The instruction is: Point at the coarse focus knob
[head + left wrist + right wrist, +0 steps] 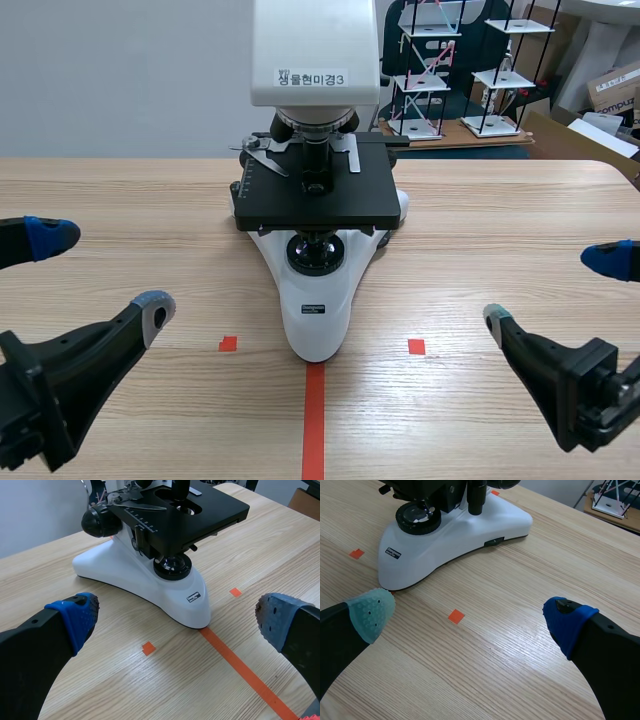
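White plastic and black metal make up the laboratory microscope (315,300) that stands in the middle of your pale wooden table (500,220), its rounded foot toward the robot and resting on the end of the orange-red tape line.

The large black round coarse focus knob (100,522) sits on the flank of the microscope's body, behind and below the flat black square stage (315,205). You see it clearly only in the left wrist view. There it lies ahead of the left claw (100,272) and off to that claw's left-finger side, well apart from the pads. Its axle appears to run crosswise through the body, so its round face looks outward toward the left arm's half of the table.

Both claws are released, fingers spread wide with nothing between them. The left claw hovers low beside the foot, and the right claw (553,290) mirrors it on the other side.

The left arm looks the nearer one to this knob. You would need to carry it forward along the microscope's flank, past the stage edge, with the fingertips aimed at the knob's face.
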